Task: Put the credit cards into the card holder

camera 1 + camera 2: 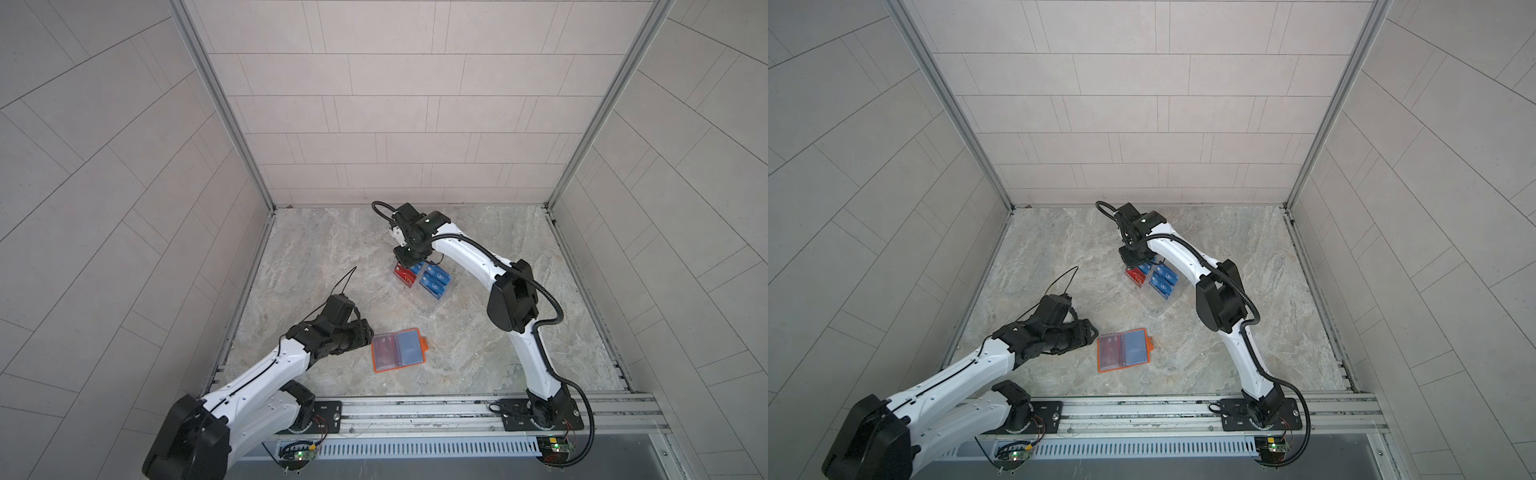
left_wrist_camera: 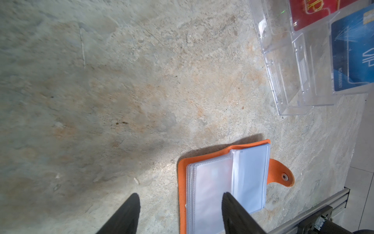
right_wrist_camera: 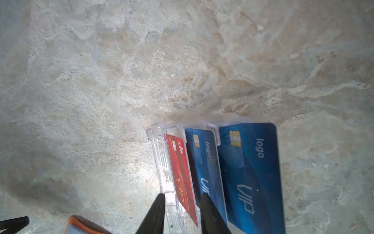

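Red credit card (image 3: 180,172) stands between the right hand's (image 3: 182,194) parted fingers, contact unclear; left hand (image 2: 180,194), spread, straddles the card holder's (image 2: 249,172) edge.

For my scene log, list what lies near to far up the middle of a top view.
Front rail → card holder → clear rack holding red and blue cards → back wall.
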